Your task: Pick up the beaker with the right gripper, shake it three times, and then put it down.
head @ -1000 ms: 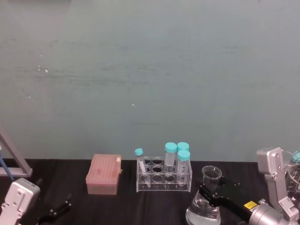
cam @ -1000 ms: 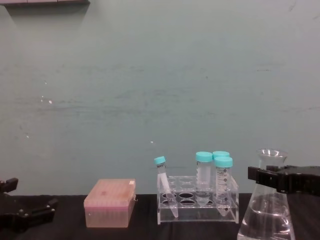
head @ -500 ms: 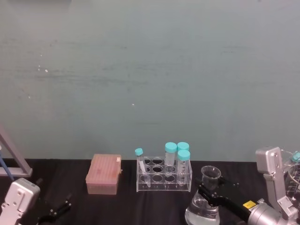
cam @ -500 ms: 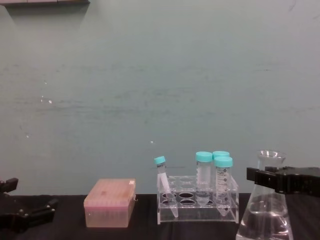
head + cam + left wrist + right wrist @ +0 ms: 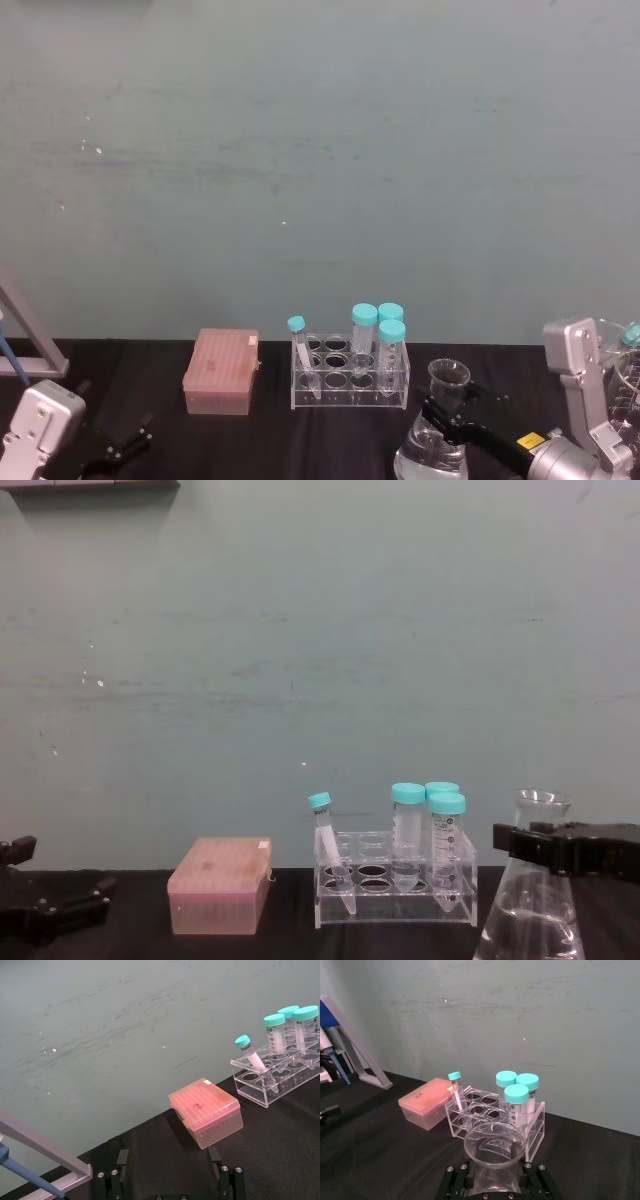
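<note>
The beaker (image 5: 432, 448) is a clear conical flask holding some clear liquid, at the lower right, to the right of and nearer than the tube rack. My right gripper (image 5: 447, 412) is shut on its neck just under the flared rim. From the side, the black jaws (image 5: 548, 846) clamp the beaker (image 5: 530, 920); its base is cut off, so I cannot tell if it touches the table. The right wrist view looks down into the beaker's mouth (image 5: 494, 1143). My left gripper (image 5: 125, 448) is parked open at the lower left, holding nothing.
A clear rack (image 5: 350, 378) with several teal-capped tubes stands in the middle of the black table. A pink tip box (image 5: 221, 372) sits left of it. A pipette stand (image 5: 28, 345) is at the far left, and more glassware (image 5: 630, 368) at the right edge.
The beaker and my right gripper have sunk a little lower over the last second. The left arm, rack and box have not moved.
</note>
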You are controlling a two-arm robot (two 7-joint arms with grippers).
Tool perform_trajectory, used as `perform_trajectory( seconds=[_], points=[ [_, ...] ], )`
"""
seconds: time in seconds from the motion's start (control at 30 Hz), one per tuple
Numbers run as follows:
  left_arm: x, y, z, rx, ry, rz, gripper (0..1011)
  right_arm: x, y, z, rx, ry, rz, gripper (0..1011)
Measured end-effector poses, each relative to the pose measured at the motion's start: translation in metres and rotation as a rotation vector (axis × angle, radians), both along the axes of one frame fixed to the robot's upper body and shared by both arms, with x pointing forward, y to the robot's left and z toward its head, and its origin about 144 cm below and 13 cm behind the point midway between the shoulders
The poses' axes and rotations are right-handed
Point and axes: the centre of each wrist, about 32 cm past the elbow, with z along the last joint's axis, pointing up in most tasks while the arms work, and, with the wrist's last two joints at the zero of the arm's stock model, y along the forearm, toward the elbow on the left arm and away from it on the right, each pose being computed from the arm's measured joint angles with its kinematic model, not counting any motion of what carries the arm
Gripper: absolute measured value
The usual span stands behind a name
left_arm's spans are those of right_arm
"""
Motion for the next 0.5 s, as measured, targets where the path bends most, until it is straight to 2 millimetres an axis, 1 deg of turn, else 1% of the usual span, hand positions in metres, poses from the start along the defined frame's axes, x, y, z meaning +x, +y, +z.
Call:
perform_trajectory(
  seconds=[0.5],
  points=[
    [0.0,0.0,0.0,0.0,0.0,0.0,1000,0.0037,0.0024,-0.0018,0.002,0.001,0.006,456]
  ],
)
